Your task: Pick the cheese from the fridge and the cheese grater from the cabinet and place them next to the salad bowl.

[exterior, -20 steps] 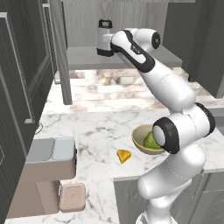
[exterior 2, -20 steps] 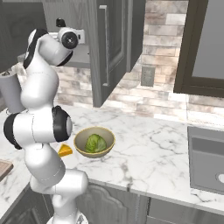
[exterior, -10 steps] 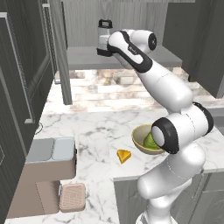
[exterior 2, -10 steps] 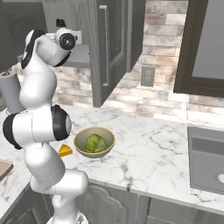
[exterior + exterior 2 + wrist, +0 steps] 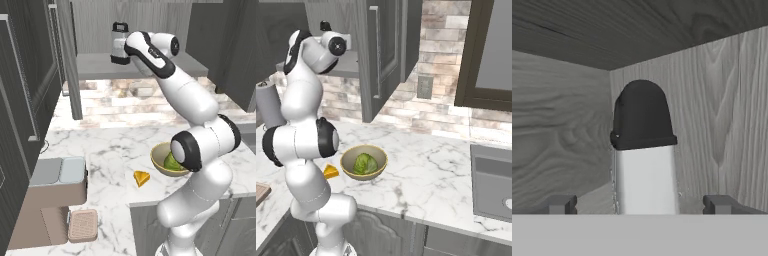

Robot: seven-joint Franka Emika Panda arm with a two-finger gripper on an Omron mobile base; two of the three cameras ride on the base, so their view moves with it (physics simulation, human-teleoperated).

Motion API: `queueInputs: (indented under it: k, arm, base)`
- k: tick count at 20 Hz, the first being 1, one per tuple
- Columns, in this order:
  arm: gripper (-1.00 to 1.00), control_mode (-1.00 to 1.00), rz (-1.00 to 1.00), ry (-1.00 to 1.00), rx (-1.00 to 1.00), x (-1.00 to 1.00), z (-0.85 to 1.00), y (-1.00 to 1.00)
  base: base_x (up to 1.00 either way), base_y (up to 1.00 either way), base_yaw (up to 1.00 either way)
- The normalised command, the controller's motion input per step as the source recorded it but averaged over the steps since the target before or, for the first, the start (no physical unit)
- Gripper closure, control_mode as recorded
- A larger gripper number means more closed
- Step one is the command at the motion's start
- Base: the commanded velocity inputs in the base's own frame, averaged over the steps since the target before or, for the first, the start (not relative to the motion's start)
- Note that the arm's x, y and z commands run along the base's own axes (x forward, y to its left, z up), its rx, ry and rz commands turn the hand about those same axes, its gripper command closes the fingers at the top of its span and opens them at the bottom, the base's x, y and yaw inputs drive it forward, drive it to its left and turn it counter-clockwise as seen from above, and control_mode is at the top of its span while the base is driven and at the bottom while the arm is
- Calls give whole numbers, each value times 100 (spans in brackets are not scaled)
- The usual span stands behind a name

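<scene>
Grater [image 5: 118, 44] upright on cabinet [image 5: 150, 30] shelf, straight ahead of end effector [image 5: 640, 204], between its spread fingertips [image 5: 560, 204]; tips wide apart either side of silver body, not touching, nothing grasped. Far below end effector on bench [image 5: 115, 150]: cheese [image 5: 142, 178] lying just beside salad bowl [image 5: 364, 162], lettuce inside bowl.

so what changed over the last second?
The arm has pushed the gripper further into the cabinet, closing on the cheese grater; the fingertips now straddle the grater's body, apart and not yet shut. Unmoved: grater on the shelf, cheese beside the salad bowl on the counter.
</scene>
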Motion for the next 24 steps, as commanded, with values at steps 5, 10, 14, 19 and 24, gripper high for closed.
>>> queueInputs:
  k: [5,10,14,19,24]
  arm:
    - [-100,-100,6,0,2,12,0,-15]
    - [100,-100,5,1,3,7,-20,6]
    - [100,-100,8,6,7,5,-41,10]
    - [100,-100,7,5,3,14,-36,10]
    - [100,-100,7,0,1,-4,-6,1]
  base:
    - [0,0,0]
    - [0,0,0]
    - [0,0,0]
    - [0,0,0]
    - [0,0,0]
